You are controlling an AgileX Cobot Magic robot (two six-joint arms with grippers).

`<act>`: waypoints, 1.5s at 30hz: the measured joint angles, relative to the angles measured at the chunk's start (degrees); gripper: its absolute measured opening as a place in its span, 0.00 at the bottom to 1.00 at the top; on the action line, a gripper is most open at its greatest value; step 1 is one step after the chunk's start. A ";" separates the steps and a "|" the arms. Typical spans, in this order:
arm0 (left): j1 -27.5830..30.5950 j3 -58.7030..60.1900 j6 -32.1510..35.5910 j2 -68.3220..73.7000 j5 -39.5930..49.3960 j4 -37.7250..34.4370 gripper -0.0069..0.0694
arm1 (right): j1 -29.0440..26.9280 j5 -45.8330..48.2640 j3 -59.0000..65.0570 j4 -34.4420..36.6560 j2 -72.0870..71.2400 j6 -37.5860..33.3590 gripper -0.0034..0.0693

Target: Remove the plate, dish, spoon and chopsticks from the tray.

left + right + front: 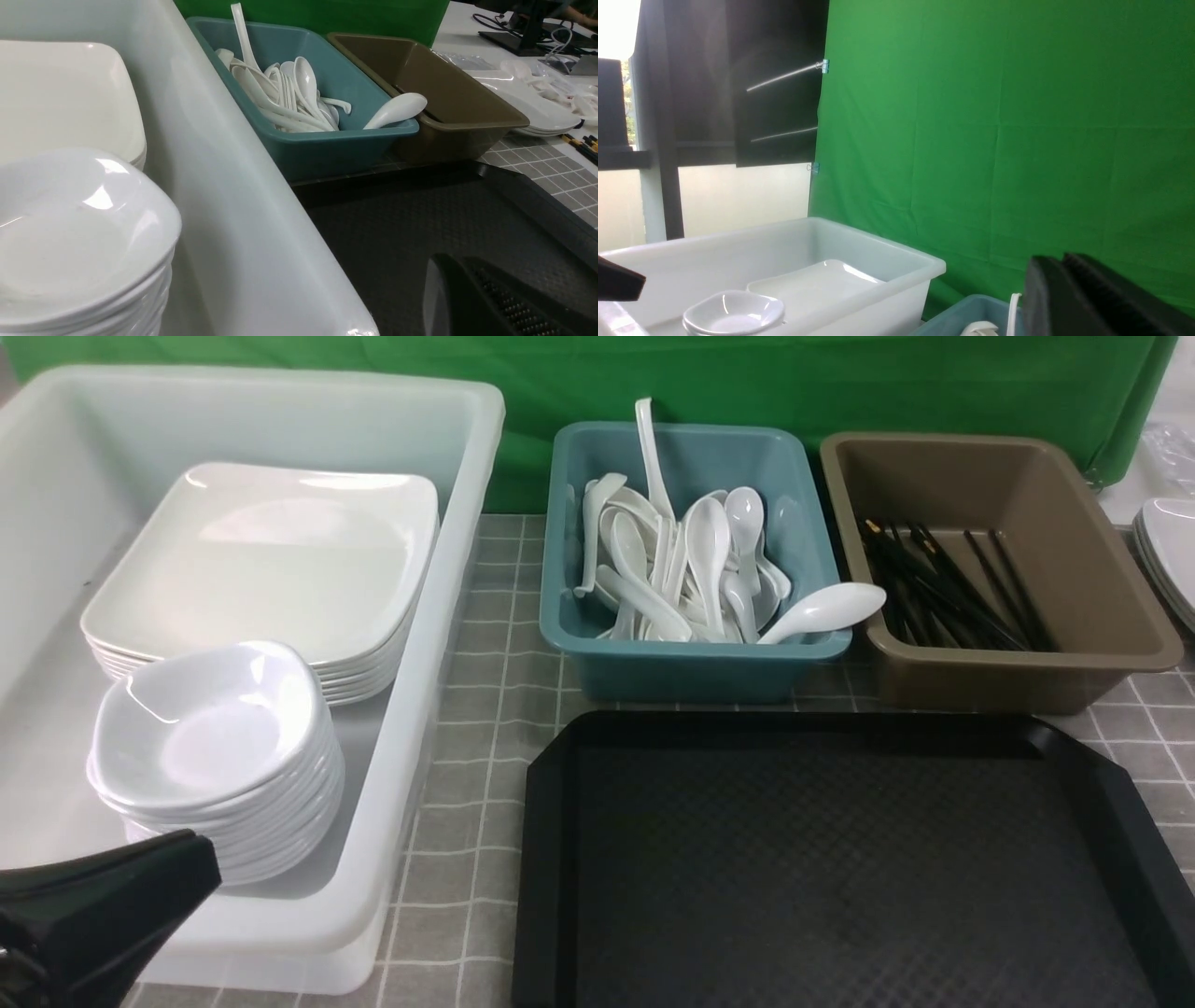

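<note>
tool of left arm hangs beside stacked dishes.

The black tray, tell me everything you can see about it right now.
The tray is a large black rectangle with clipped corners, a raised glossy rim and a finely textured floor, and it looks like plastic. It lies flat on the grey checked cloth, just in front of the teal tub and the brown tub, with the big white bin on its left. Its visible surface holds nothing; its near edge runs out of frame.
</note>
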 joint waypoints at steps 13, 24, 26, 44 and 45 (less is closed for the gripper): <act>0.00 0.00 0.06 0.00 0.00 2.59 0.09 | 0.00 0.00 0.02 0.05 0.00 0.01 0.18; 7.35 9.01 0.56 -8.98 -14.11 12.79 0.09 | 0.00 0.00 0.02 0.05 0.00 0.06 0.22; 11.22 13.66 -0.41 -12.65 -16.89 13.19 0.09 | 0.00 0.00 0.02 0.05 0.00 0.06 0.22; 23.80 20.63 -4.65 -19.25 -8.13 17.61 0.09 | 0.00 0.02 0.06 0.05 0.00 0.06 0.28; 23.80 20.63 -4.65 -19.25 -8.13 17.61 0.09 | 0.00 0.02 0.06 0.05 0.00 0.06 0.28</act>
